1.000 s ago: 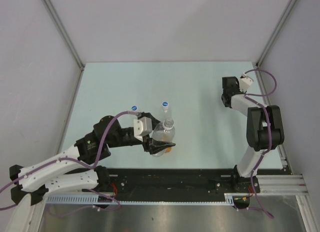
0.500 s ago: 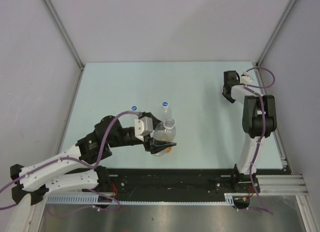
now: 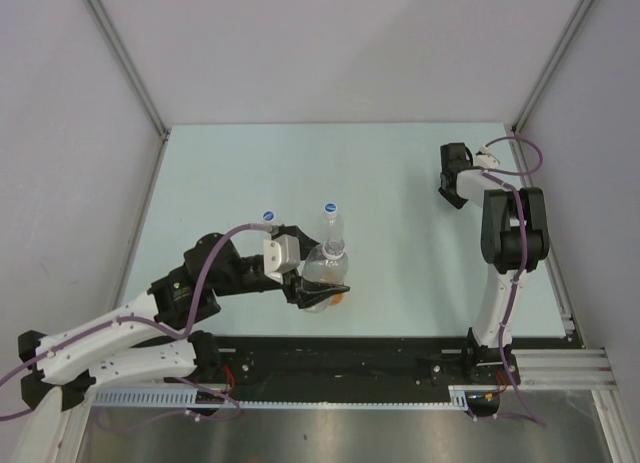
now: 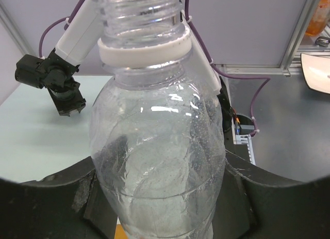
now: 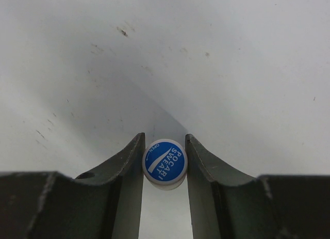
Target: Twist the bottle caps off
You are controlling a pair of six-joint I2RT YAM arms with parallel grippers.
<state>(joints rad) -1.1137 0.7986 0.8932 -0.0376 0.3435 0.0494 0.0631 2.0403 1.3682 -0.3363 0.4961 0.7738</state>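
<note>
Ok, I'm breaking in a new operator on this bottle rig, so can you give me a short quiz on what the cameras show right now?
1. True or false: the right claw is empty.
2. What does the left claw grip? A) a loose cap B) the body of a clear bottle C) an orange bottle
3. How many blue caps show in the top view?

Key
1. False: it pinches a blue cap between its fingers, just above the table.
2. B.
3. Two, both close to the held bottle.
</note>
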